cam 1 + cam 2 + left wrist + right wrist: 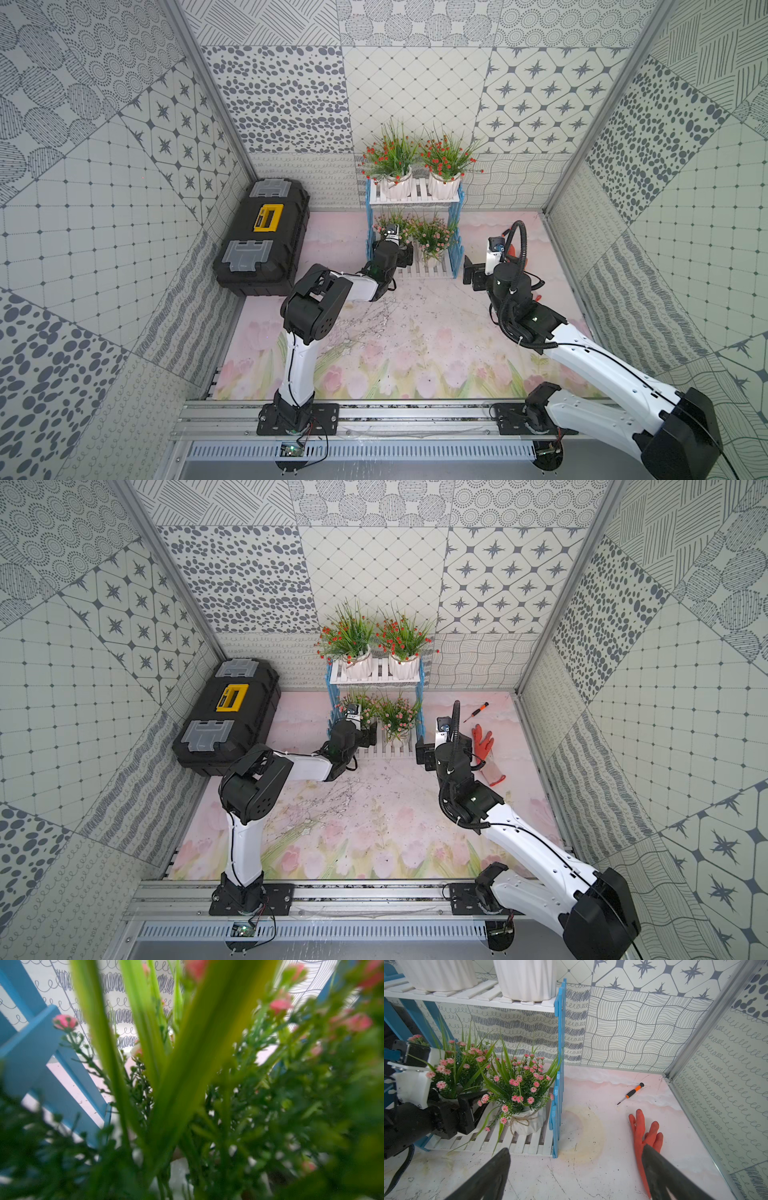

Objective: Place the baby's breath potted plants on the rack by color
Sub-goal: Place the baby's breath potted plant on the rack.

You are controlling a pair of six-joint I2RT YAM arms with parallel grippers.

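Pink baby's breath plant in white ribbed pot [454, 1068], left on the lower shelf of the blue-framed white slatted rack [517, 1142].
Upright beside its pink twin [519, 1088]. The left gripper [454, 1105] straddles the pot from the near side; clamped or slack, I cannot tell. Right gripper [577, 1180] gapes empty, near right. No legible writing.

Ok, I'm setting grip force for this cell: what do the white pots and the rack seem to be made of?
White pots: rigid, likely ceramic or hard plastic; faceted walls with a smooth, faintly glossy sheen, twine tied round one. Rack: probably painted wood or plastic board; flat cut slats, matte white shelves, matte light blue sides.
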